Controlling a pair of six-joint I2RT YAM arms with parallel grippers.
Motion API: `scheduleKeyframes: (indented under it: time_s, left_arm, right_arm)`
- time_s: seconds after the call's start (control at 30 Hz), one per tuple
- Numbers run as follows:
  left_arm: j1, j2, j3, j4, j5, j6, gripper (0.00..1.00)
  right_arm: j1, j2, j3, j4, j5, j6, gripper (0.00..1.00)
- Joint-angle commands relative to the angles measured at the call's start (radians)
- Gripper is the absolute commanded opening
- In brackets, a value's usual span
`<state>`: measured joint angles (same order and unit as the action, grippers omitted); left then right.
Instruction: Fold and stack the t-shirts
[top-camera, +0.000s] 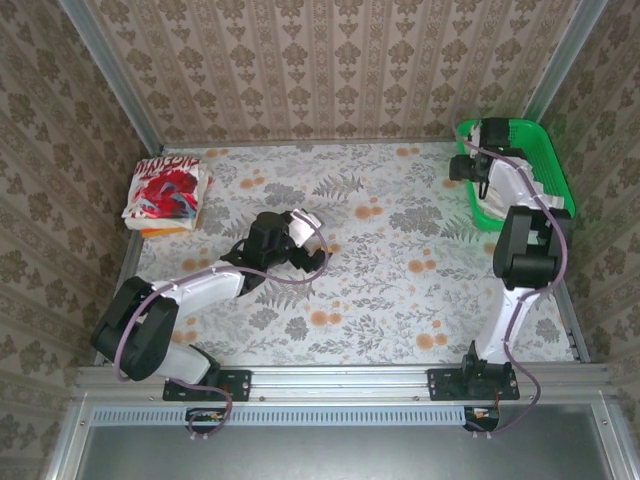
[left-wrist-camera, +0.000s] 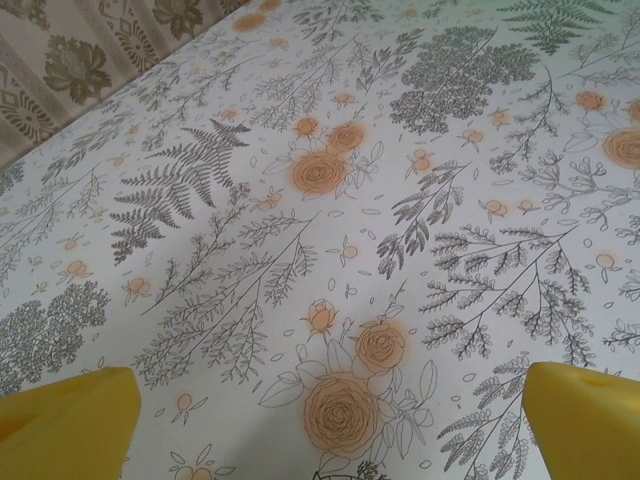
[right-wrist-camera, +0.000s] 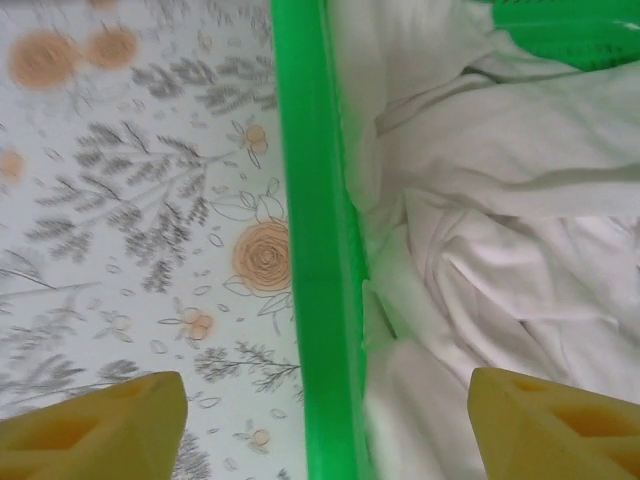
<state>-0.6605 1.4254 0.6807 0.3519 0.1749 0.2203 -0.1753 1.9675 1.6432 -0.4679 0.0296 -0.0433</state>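
A folded white t-shirt with bold red print (top-camera: 165, 190) lies on top of a small stack at the table's back left. A plain off-white, wrinkly t-shirt (right-wrist-camera: 510, 210) sits bunched inside the green mesh basket (top-camera: 545, 150) at the back right. My right gripper (right-wrist-camera: 325, 425) is open and hovers over the basket's left rim (right-wrist-camera: 315, 250), one yellow finger over the table and the other over the cloth; it holds nothing. Over the middle-left of the table, my left gripper (left-wrist-camera: 330, 425) is open and empty above the bare floral cloth, its yellow fingertips (left-wrist-camera: 65, 420) far apart.
The table is covered by a floral cloth (top-camera: 400, 280), with patterned walls close on three sides. An orange edge of another folded piece (top-camera: 160, 231) shows under the printed shirt. The right arm (top-camera: 525, 250) stands beside the basket.
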Motion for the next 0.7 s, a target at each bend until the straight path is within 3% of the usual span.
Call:
scheduleKeyframes:
  time_s: [0.0, 0.2, 0.43, 0.6, 0.67]
  left_arm:
    - [-0.012, 0.008, 0.028, 0.052, 0.030, -0.027, 1.00]
    - [-0.023, 0.023, 0.041, 0.069, 0.046, -0.034, 1.00]
    - [-0.038, 0.017, 0.045, 0.070, 0.044, -0.039, 1.00]
    - [-0.050, 0.005, 0.033, 0.077, 0.038, -0.040, 1.00]
    - [-0.055, -0.002, 0.030, 0.078, 0.043, -0.039, 1.00]
  right_arm:
    - [-0.044, -0.107, -0.061, 0.143, -0.062, 0.103, 0.80]
    - [-0.135, -0.017, -0.027, 0.081, -0.075, 0.223, 0.82]
    - [-0.157, 0.144, 0.100, -0.055, -0.068, 0.226, 0.83]
    - [-0.157, 0.244, 0.190, -0.175, -0.065, 0.239, 0.80]
    - [-0.157, 0.281, 0.226, -0.216, -0.069, 0.244, 0.74]
